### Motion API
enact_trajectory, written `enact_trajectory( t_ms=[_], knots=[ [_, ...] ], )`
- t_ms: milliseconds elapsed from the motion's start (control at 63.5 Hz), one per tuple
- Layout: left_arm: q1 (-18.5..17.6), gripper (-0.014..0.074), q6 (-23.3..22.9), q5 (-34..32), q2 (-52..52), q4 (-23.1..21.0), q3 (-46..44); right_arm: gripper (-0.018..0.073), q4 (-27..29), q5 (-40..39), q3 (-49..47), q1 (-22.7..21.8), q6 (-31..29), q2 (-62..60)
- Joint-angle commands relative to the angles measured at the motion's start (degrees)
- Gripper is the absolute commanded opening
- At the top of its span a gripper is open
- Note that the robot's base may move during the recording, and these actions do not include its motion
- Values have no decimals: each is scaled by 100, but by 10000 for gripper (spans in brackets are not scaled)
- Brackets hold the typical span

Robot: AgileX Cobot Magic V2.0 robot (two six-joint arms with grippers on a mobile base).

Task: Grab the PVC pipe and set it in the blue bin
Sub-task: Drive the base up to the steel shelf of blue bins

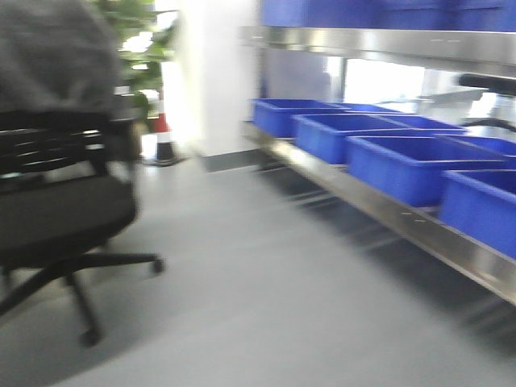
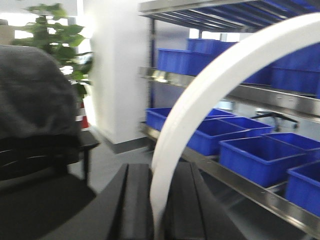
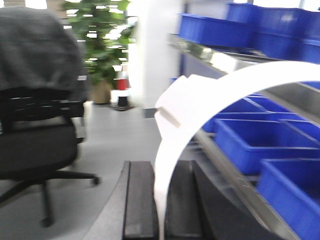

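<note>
The left claw (image 2: 159,171) is clamped on the pipe (image 2: 195,100), the flat black fingers (image 2: 137,200) pressing its lower stretch from both sides. From there the white arc climbs out of the grip and sweeps up and to the right of the claw. Holding it low probably leaves the long free end to go first toward a bin.

The right claw (image 3: 160,169) is closed the same way on a white arc that rises from its fingers and bends right. A blunt squared end (image 3: 170,111) shows just above the grip. Whether both claws hold one piece or two cannot be told from these views.

The bins (image 1: 395,165) sit ahead and to the right of both claws, well apart from them. They are lined up open-topped along a steel counter (image 1: 387,214), with more bins on a tier above. A chair (image 1: 64,218) stands off to the left on the grey floor.

Every view is smeared, which suggests a base on the move rather than arms at work. The grab looks done and the placing is not yet begun. The upper tier may crowd a tall arc at the drop, so a low, tilted entry seems wise.
</note>
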Motion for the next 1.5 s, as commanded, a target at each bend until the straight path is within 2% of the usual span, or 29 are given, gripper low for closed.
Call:
enact_trajectory(
  t_ms=[0,1480],
  knots=[
    [-27,-111,2,-151,-16,-40,-22,-162,-41,-124,-1,1,-32,-18],
    [-27,-111,2,-151,-16,-40,-22,-162,-41,-124,-1,1,-32,-18]
  ],
)
